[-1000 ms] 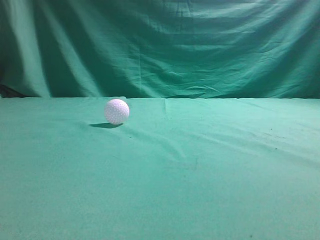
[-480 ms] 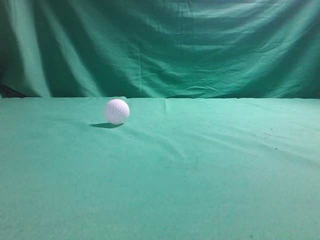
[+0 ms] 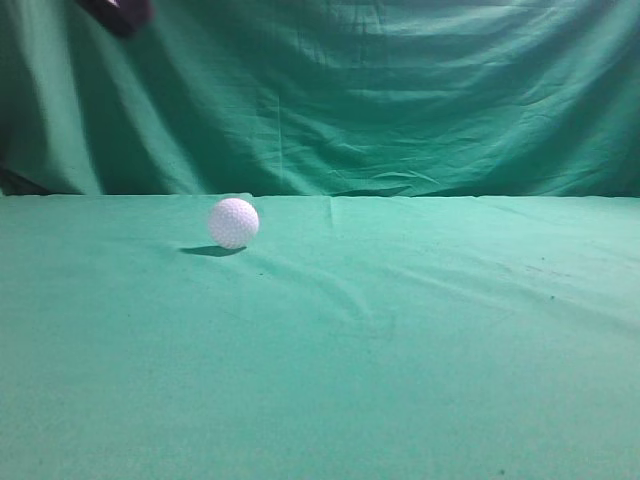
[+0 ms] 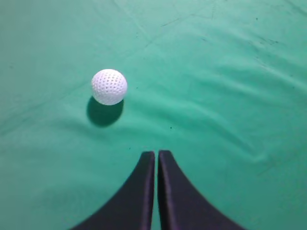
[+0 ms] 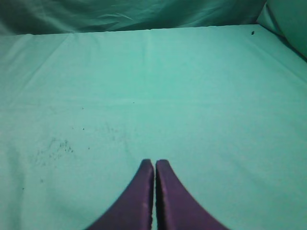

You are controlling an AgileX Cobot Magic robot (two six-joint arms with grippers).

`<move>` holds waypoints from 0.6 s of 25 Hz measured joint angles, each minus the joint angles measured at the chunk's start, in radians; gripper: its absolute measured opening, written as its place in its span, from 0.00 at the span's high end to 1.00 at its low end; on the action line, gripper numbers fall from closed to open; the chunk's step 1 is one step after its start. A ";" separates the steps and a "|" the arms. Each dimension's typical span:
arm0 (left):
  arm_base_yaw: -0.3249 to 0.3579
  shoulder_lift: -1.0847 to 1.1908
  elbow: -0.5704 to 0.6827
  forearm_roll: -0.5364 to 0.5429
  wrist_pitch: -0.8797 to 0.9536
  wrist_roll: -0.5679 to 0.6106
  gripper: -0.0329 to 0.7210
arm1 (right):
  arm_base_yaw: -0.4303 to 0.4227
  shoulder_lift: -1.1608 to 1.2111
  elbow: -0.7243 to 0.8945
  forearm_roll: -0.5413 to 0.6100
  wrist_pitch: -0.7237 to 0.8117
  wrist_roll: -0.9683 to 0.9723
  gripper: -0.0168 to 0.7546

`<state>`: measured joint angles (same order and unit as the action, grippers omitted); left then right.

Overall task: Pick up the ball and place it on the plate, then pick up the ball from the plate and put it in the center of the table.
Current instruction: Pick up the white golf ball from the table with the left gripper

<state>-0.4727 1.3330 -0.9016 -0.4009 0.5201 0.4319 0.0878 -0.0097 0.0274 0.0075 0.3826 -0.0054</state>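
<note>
The white dimpled ball [image 3: 233, 222] rests on the green-cloth table [image 3: 400, 350], left of centre and toward the back. It also shows in the left wrist view [image 4: 109, 86], ahead and left of my left gripper [image 4: 157, 153], which is shut and empty, well above the cloth. A dark part of the left arm [image 3: 118, 14] shows at the top left of the exterior view. My right gripper [image 5: 154, 163] is shut and empty over bare cloth. No plate is in view.
A draped green cloth backdrop [image 3: 380, 90] hangs behind the table. The cloth has shallow wrinkles [image 3: 340, 290] near the middle and some dark specks [image 5: 53, 148] in the right wrist view.
A dark part of the left arm has come into the top left corner of the exterior view. The ball has not moved.
</note>
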 joint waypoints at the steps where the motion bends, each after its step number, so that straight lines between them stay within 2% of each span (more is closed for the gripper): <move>1: -0.007 0.042 -0.031 0.001 0.004 0.000 0.96 | 0.000 0.000 0.000 0.000 0.000 0.000 0.98; 8: -0.012 0.285 -0.232 0.051 0.082 0.050 0.96 | 0.000 0.000 0.000 -0.002 0.000 0.000 0.98; 10: -0.012 0.346 -0.278 0.052 0.083 0.052 0.89 | 0.000 0.000 0.000 -0.002 0.000 0.000 0.98; 13: -0.012 0.416 -0.339 0.052 0.086 0.052 0.68 | 0.000 0.000 0.000 -0.002 0.000 0.000 0.98; 15: -0.012 0.453 -0.373 0.050 0.097 0.049 0.47 | 0.000 0.000 0.000 -0.002 0.000 0.000 0.98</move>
<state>-0.4842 1.7863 -1.2749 -0.3505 0.6174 0.4814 0.0878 -0.0097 0.0274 0.0058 0.3826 -0.0054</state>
